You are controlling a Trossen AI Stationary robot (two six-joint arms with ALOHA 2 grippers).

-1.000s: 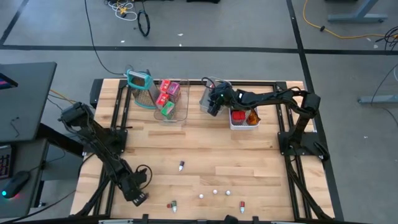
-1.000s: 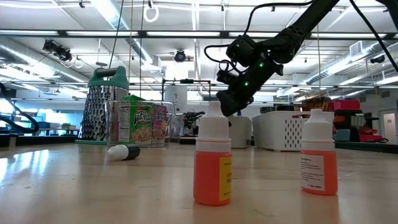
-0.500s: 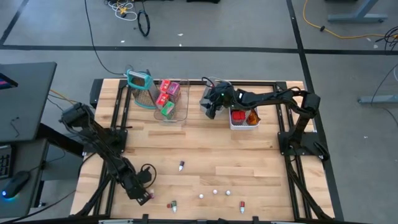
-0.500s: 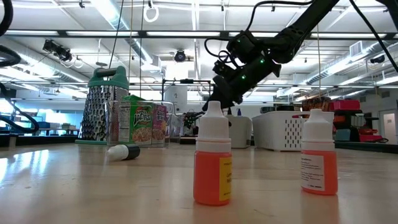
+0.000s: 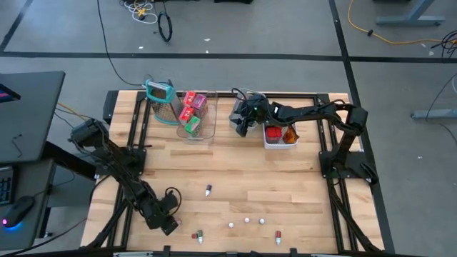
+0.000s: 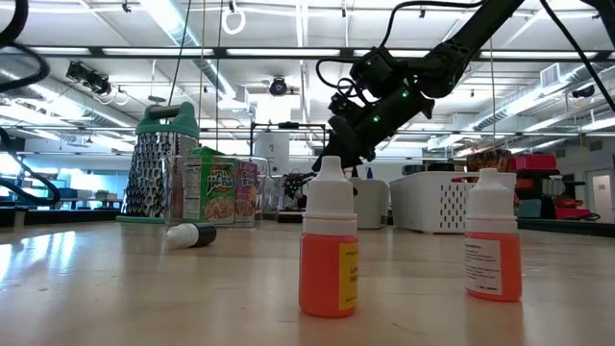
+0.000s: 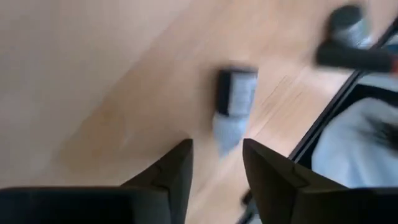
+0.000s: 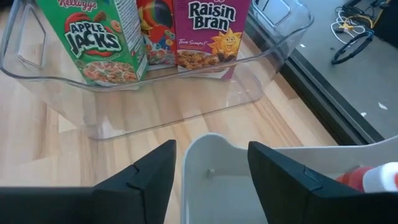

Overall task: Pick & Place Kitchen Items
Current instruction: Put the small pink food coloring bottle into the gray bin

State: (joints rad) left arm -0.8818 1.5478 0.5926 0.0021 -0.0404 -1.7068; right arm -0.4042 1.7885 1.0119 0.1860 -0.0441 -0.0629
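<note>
**Sorting partly done, small bottles waiting near the table's front edge**

From the high view, the left gripper [image 5: 166, 223] is hovering near the front-left corner of the table [image 5: 300, 178], beside a small bottle [image 5: 199, 235]. The right gripper [image 5: 241, 126] is hanging over the grey bin [image 5: 236, 114] at the back edge. Cereal boxes [image 5: 191, 111] are already sitting in the clear bin [image 5: 203, 130], and red items fill the white bin [image 5: 280, 142]. Several pieces are loose: a dark, white-capped bottle [image 5: 208, 190], upright orange bottles and another bottle [image 5: 278, 236].

In the low view, two orange dropper bottles [image 6: 327, 259] are standing up close, the grater [image 6: 159, 173] behind.

The left wrist view is showing open, empty fingers [image 7: 171, 177] above a blurred bottle [image 7: 232, 106]; its label is unreadable.

The right wrist view is showing spread, empty fingers [image 8: 143, 177] over the grey bin's rim [image 8: 211, 140]; most of the bin's inside is hidden.
</note>
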